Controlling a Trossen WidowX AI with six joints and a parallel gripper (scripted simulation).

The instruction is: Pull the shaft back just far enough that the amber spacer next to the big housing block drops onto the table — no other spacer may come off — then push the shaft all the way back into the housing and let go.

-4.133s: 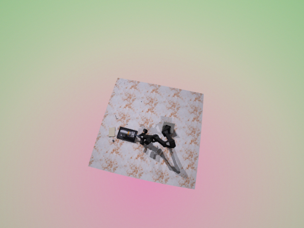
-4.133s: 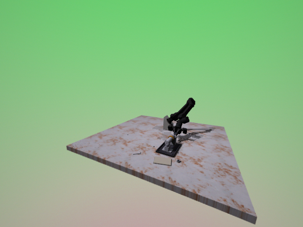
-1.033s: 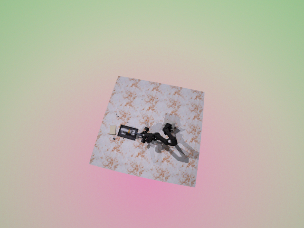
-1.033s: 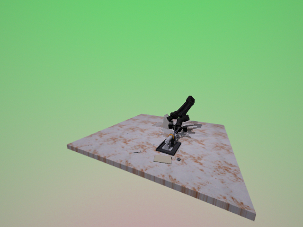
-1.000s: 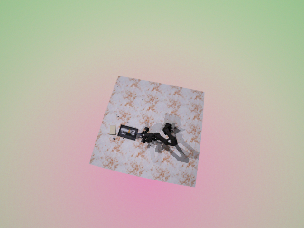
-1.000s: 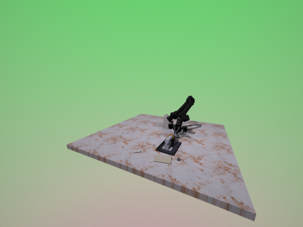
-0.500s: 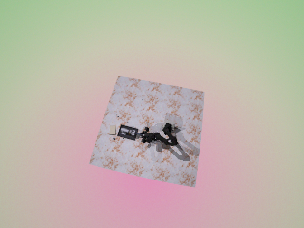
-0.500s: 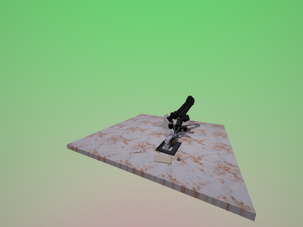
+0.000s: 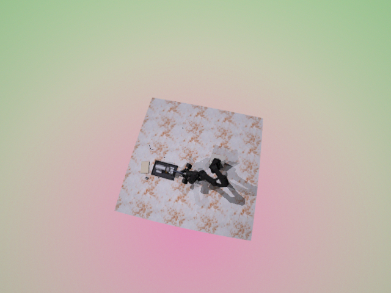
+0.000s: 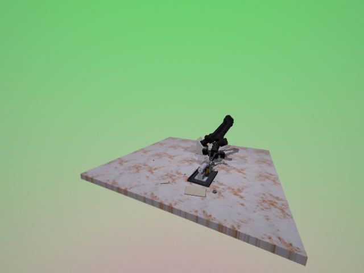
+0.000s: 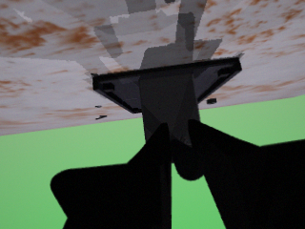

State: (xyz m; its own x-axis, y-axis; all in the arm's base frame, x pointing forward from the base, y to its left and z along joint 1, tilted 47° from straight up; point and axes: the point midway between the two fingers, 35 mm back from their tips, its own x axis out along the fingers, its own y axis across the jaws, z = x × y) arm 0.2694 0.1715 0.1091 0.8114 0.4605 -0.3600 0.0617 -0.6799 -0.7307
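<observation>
Shaft [image 9: 179, 172] [image 10: 211, 158], slim and likely stiff and slick, lies just below centre in the top view, reaching from the tray [image 9: 165, 177] [image 10: 212, 178]; the jaws [image 9: 184, 173] [image 10: 212, 157] grasp its outer end, probably the best hold for straight pushing.

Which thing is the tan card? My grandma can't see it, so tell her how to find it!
Find the big marbled table, then the dark tray in front of the robot arm. Just past the tray's far end from the arm lies the tan card. It's flat, plain and four-sided, while the little grey thing beside it is roundish.
</observation>
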